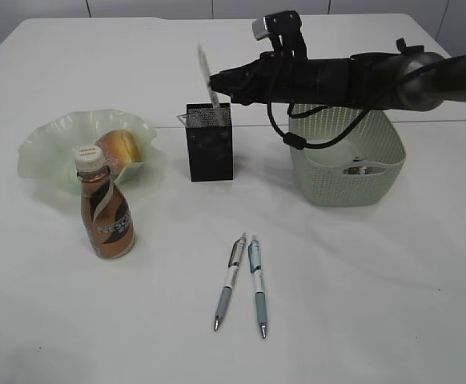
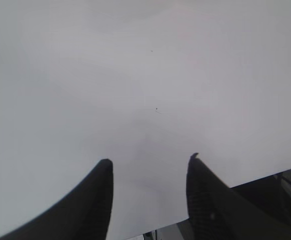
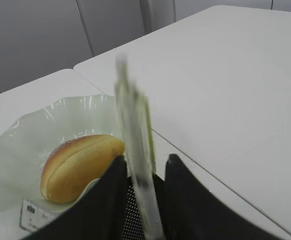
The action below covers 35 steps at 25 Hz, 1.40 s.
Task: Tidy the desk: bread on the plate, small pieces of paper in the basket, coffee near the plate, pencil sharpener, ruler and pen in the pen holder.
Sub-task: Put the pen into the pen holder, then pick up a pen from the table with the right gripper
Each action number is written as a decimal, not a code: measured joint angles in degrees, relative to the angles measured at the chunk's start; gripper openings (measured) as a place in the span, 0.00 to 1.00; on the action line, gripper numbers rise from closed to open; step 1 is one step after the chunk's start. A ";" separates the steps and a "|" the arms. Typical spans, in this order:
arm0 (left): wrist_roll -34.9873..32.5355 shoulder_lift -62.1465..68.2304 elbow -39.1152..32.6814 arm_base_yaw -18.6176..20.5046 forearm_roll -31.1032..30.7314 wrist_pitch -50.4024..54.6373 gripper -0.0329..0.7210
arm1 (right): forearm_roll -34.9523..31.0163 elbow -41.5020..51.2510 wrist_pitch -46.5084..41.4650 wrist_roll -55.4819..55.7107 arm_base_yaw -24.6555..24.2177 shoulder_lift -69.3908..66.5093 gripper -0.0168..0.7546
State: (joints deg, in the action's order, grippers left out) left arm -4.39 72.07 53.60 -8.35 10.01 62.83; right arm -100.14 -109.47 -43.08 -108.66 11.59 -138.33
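Exterior view: right gripper (image 1: 217, 82) reaches leftward over the black mesh pen holder (image 1: 210, 142), a translucent ruler (image 1: 210, 80) between its jaws; grip uncertain. White table (image 1: 361, 304) front lies open beside two pens (image 1: 244, 284).

Left wrist view: left gripper (image 2: 148, 170) half open, empty, near table edge.

Right wrist view: ruler blurred between fingers (image 3: 185, 200), bread roll (image 3: 78, 165) on the plate (image 3: 15, 155).

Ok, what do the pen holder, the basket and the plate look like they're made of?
Pen holder: black perforated metal mesh, likely, from its fine holes and crisp edges. Basket: pale green moulded plastic, matte, with a woven-look lattice. Plate: translucent green, glossy and ruffled; glass or plastic, can't tell.
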 joint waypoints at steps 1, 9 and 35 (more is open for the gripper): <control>0.00 0.00 0.00 0.00 0.00 0.00 0.51 | 0.00 0.00 -0.25 0.00 0.00 0.00 0.27; 0.00 0.00 0.00 0.00 -0.12 0.00 0.51 | -0.98 0.00 -1.15 1.26 -0.11 0.00 0.41; 0.00 0.00 0.00 0.00 -0.24 -4.59 0.51 | 89.90 0.92 -27.15 110.51 14.60 23.36 0.43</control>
State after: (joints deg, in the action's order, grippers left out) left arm -4.39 72.07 53.60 -8.35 9.76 58.23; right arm -10.24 -108.55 -70.22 1.85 26.19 -114.98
